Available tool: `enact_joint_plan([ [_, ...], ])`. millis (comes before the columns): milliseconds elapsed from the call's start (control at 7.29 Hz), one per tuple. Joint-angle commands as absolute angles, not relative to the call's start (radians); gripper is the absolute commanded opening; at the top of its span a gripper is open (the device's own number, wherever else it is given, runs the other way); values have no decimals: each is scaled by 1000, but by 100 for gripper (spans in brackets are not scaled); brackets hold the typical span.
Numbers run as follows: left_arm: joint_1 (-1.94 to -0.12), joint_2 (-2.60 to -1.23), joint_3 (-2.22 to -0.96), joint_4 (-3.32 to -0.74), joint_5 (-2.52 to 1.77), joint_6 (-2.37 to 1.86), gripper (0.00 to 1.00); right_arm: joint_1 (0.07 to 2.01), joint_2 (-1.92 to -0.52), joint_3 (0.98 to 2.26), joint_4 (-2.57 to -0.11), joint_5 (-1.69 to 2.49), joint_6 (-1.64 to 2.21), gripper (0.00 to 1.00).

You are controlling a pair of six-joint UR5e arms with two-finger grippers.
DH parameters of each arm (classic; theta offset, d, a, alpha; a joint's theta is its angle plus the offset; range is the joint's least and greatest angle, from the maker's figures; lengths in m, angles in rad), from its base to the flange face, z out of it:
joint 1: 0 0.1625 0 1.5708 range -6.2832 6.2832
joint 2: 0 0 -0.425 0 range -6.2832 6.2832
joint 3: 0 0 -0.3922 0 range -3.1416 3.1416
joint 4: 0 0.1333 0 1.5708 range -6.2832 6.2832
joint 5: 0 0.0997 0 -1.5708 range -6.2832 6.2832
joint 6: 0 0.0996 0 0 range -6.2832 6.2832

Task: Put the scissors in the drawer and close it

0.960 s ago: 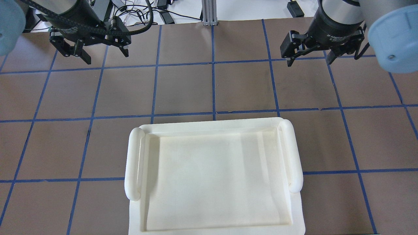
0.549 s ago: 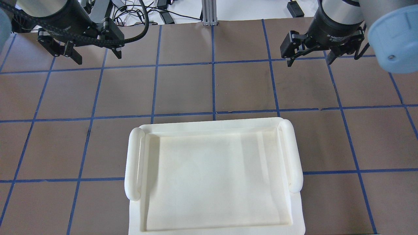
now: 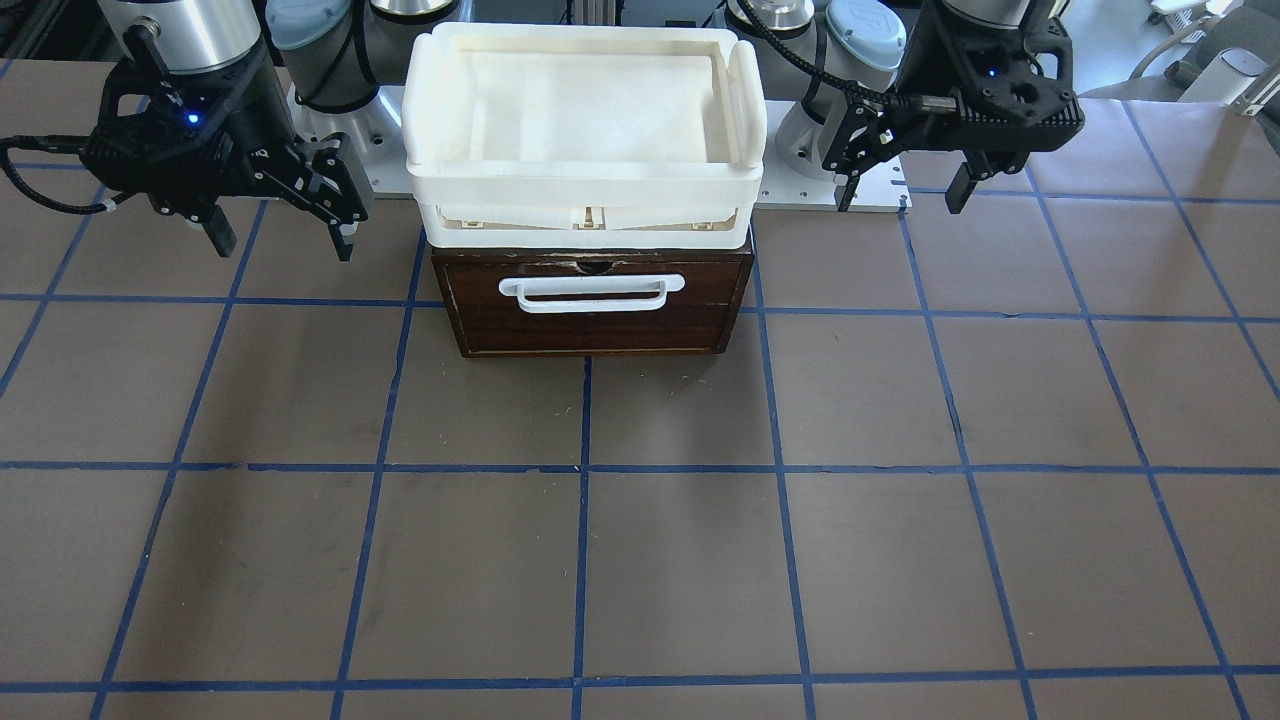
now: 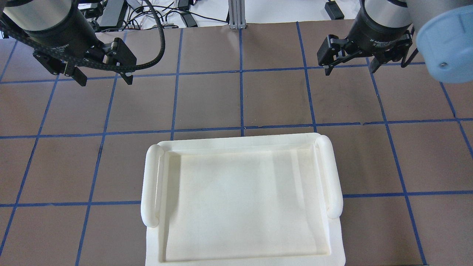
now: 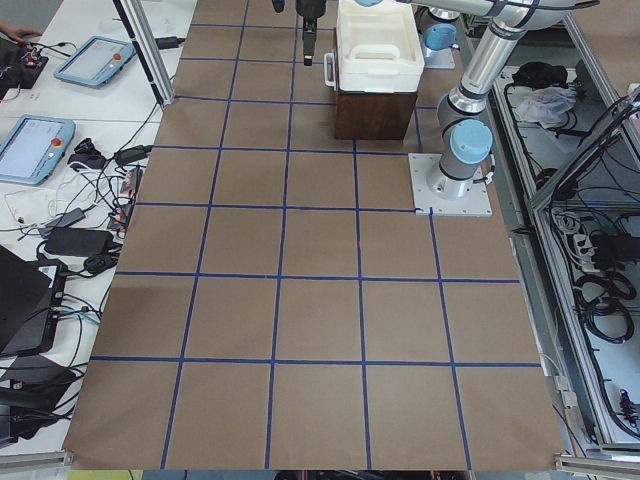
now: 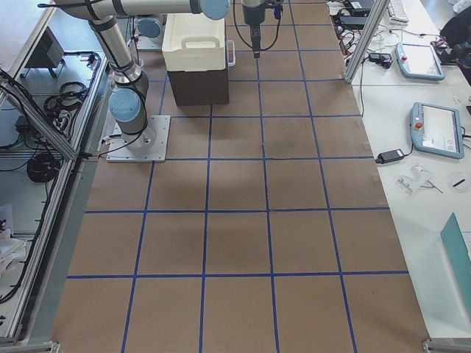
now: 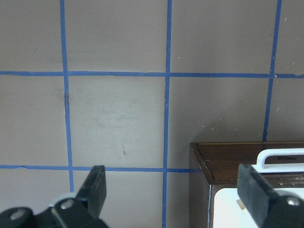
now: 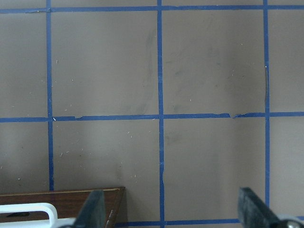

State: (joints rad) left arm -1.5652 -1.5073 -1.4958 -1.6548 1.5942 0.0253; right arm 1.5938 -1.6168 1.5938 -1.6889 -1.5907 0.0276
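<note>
The left gripper (image 4: 103, 78) – jaws wide, empty – has swung toward 9 o'clock; the drawer (image 3: 593, 304) sits closed, scissors unseen.

Brown table (image 3: 900, 560), blue tape grid; closed drawer (image 3: 594, 305) apparently resting on it.
</note>
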Motion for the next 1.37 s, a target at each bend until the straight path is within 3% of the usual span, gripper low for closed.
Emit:
enact_joint_plan([
  [0, -1566, -1520, -1496, -1657, 1585, 44, 100, 1594, -1617, 1594, -1689, -1591, 28, 100],
  [1235, -1563, -1520, -1494, -1647, 1568, 34, 100, 1594, -1617, 1594, -1689, -1591, 28, 100],
])
